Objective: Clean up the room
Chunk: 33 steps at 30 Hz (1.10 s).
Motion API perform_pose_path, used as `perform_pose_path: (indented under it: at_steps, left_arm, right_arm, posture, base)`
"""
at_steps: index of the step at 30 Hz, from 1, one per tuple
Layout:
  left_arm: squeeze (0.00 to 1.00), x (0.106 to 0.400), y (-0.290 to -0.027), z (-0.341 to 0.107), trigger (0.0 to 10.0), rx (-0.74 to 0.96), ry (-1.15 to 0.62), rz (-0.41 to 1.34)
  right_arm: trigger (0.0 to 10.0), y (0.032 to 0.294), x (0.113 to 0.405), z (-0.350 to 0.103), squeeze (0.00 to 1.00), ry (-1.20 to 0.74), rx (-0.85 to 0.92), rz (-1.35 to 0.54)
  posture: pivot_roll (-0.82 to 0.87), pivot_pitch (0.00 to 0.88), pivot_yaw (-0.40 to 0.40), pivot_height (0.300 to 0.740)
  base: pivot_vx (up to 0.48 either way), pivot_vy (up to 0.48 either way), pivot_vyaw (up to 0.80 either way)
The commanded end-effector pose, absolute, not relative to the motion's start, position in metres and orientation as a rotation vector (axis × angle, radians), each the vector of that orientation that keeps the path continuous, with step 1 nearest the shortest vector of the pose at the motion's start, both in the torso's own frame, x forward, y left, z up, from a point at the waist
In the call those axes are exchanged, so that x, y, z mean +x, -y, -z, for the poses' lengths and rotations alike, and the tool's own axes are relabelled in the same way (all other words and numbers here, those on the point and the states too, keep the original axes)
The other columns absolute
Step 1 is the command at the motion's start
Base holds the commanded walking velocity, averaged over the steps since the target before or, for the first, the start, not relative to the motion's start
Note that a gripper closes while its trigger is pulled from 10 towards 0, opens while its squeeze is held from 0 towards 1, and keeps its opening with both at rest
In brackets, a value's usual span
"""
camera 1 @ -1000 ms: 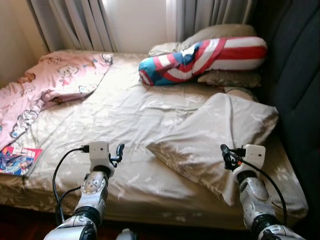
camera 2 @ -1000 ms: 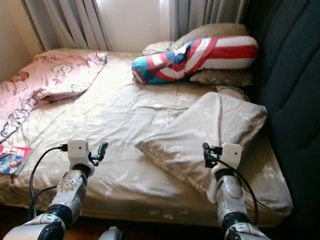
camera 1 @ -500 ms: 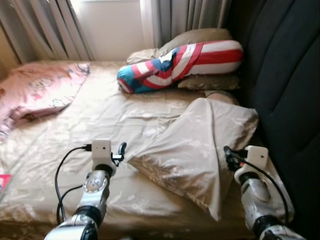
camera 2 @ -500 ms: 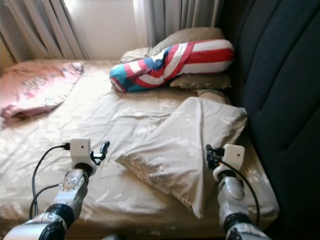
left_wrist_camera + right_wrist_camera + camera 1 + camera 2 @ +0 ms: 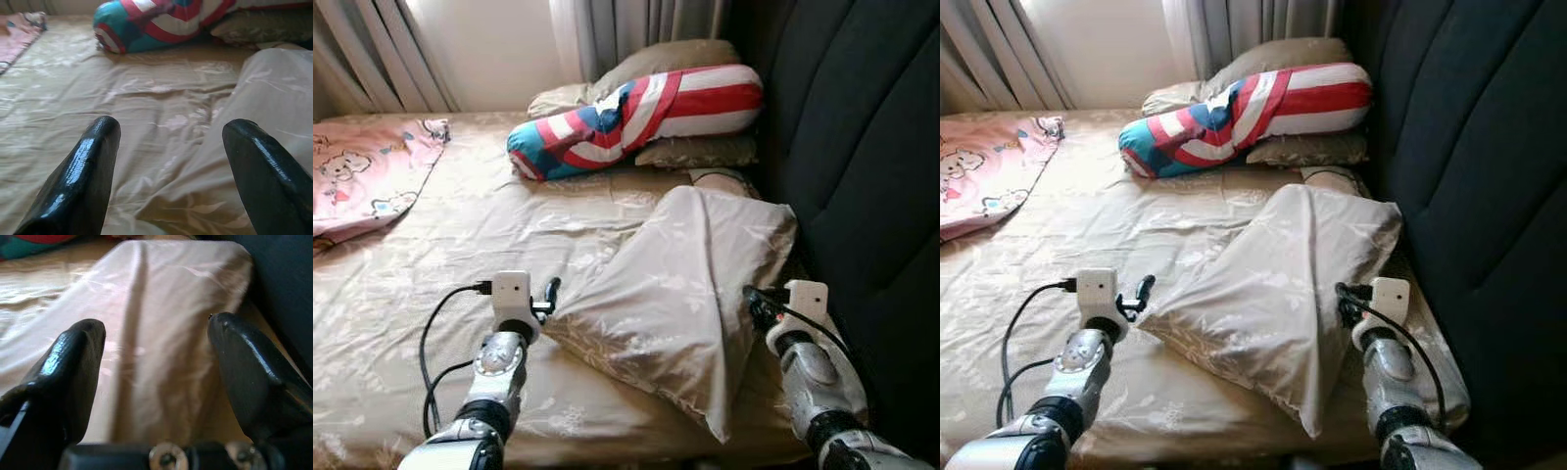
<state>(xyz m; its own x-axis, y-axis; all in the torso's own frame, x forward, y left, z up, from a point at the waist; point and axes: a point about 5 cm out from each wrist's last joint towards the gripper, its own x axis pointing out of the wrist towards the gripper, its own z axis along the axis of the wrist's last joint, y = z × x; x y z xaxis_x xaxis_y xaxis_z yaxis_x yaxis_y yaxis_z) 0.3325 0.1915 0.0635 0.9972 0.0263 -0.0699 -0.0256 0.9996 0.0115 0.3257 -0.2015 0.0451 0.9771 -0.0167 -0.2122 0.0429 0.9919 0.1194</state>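
While both arms are held out low over the near edge of the bed [image 5: 431, 255], a beige pillow [image 5: 675, 284] is seen lying askew on the beige sheet, between the two grippers. The left gripper [image 5: 548, 294] is held just beside the pillow's near left corner, apart from it; in the left wrist view its two black fingers [image 5: 78, 181] are spread wide, nothing between them. The right gripper [image 5: 754, 302] is positioned at the pillow's right edge, close to the dark padded headboard [image 5: 862, 147]; in the right wrist view its fingers [image 5: 68, 372] are likewise spread apart, with the pillow's pale fabric visible through the gap. Contact with the pillow cannot be confirmed. At the head of the bed a red, white and blue bolster [image 5: 626, 108] is resting across two further beige pillows [image 5: 685, 152]. A pink patterned blanket [image 5: 362, 176] is noted at the far left of the bed, below grey curtains [image 5: 607, 29].
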Motion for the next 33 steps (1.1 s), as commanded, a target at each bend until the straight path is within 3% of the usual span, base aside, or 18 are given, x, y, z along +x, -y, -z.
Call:
perform_pose_path:
  at_steps: [1,8,10,20,21,33]
  left_arm:
    - [0.0,0.327,-0.195,-0.059,10.0,0.006,-0.073,-0.033]
    - [0.0,0.321,-0.197,-0.055,10.0,0.004,-0.068,-0.044]
    - [0.0,0.321,-0.198,-0.057,10.0,0.008,-0.056,-0.04]
    - [0.0,0.313,-0.198,-0.055,10.0,0.024,-0.031,-0.023]
    - [0.0,0.311,-0.198,-0.056,10.0,0.024,-0.025,-0.022]
    - [0.0,0.318,-0.198,-0.083,10.0,0.072,0.068,0.032]
  right_arm:
    - [10.0,0.197,0.33,-0.049,0.0,-0.217,0.125,0.011]
    - [10.0,0.188,0.327,-0.039,0.0,-0.282,0.116,-0.018]
    - [10.0,0.186,0.32,-0.028,0.0,-0.354,0.044,-0.043]
    - [10.0,0.187,0.304,-0.013,0.0,-0.375,0.106,-0.025]
    - [10.0,0.185,0.302,-0.011,1.0,-0.378,0.118,-0.029]
    - [10.0,0.173,0.305,-0.009,1.0,-0.409,0.135,-0.035]
  posture:
    - [-0.13,0.039,0.0,0.656]
    - [-0.12,0.061,0.006,0.656]
    - [-0.11,0.064,0.011,0.656]
    - [-0.11,0.092,0.024,0.656]
    - [-0.1,0.1,0.023,0.656]
    - [-0.06,0.163,0.045,0.656]
  base:
    - [0.0,0.0,0.0]
    - [0.0,0.0,0.0]
    - [0.0,0.0,0.0]
    - [0.0,0.0,0.0]
    - [0.0,0.0,0.0]
    - [0.0,0.0,0.0]
